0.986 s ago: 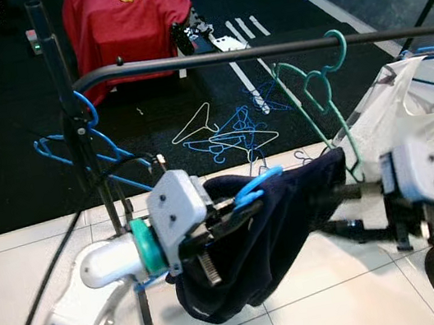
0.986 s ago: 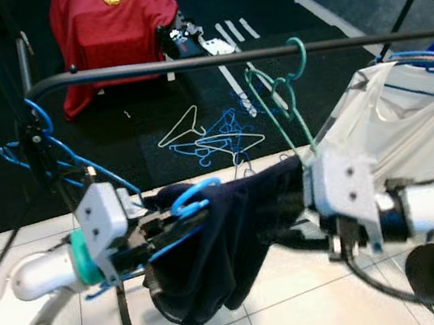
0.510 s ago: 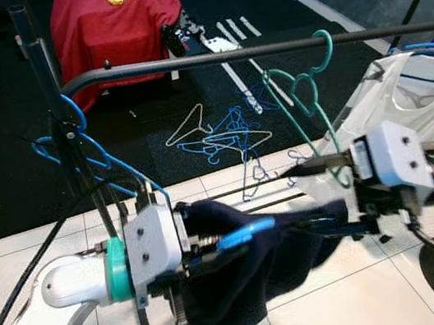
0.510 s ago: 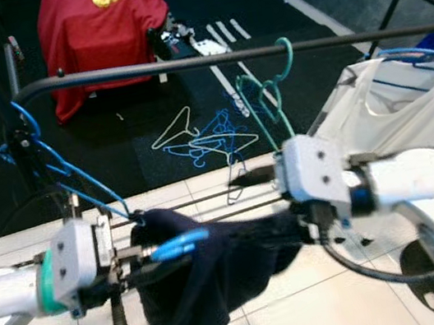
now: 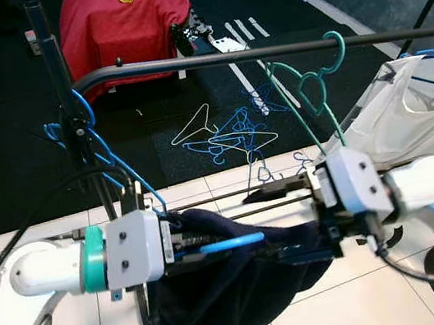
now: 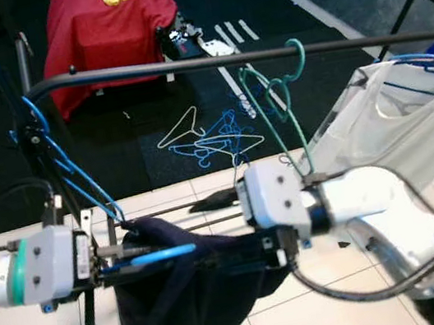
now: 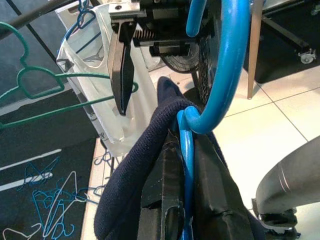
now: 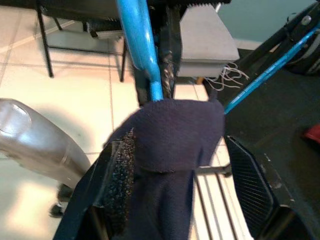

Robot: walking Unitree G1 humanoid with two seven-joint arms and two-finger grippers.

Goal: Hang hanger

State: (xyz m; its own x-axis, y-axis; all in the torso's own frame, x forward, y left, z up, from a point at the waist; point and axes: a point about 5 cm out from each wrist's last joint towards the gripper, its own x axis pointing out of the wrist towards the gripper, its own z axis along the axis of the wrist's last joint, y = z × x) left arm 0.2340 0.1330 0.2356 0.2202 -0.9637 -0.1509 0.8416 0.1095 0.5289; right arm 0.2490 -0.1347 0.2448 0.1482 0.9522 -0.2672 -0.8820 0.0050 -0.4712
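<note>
Blue hanger point(image 5: 219, 246) with a dark navy garment point(image 5: 231, 294) draped on it sits between my two pincers, low in front of me and well below the black clothes rail point(image 5: 265, 52). My left pincer point(image 5: 183, 250) is clamped on the hanger's hook end, hook lying roughly level and pointing toward my right arm, so it is not yet oriented to catch the rail. My right pincer point(image 6: 275, 253) has its fingers spread around the garment's far shoulder; the right wrist view shows cloth between the pads with a gap, so I judge it steadies rather than grips. A green hanger point(image 5: 318, 91) already hangs on the rail, beside a white bag-like bin. Spare hangers point(image 5: 230, 139) litter the carpet. Next I'd need to lift and rotate the hook upward.
</note>
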